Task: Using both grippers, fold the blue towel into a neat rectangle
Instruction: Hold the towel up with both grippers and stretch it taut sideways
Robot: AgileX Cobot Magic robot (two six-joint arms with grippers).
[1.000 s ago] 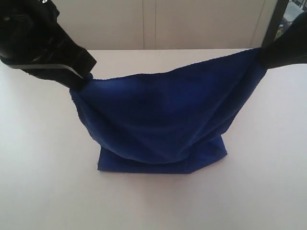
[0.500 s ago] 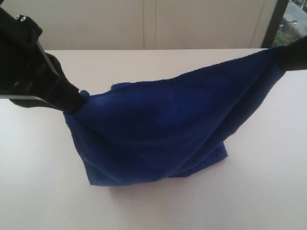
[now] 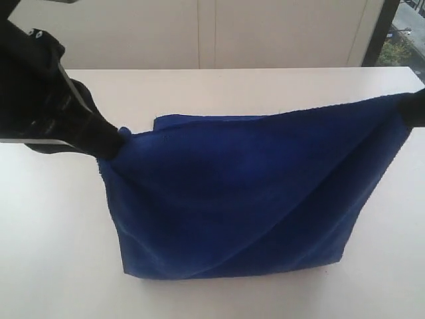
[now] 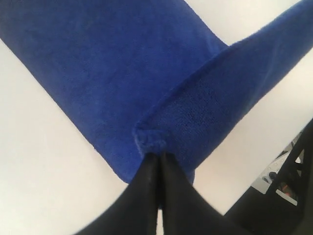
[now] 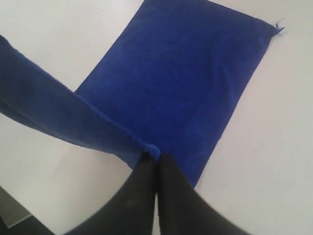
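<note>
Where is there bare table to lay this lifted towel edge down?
Bare table lies outside the blue towel by the left gripper, behind it toward the wall, and narrowly by the right gripper. Crowded: the middle, under the towel held between both.

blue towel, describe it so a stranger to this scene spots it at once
Start at the white table. Near its middle is the blue towel, a plain deep-blue cloth, one edge held up by the left gripper and the right gripper. It is the only coloured thing on the pale tabletop.
</note>
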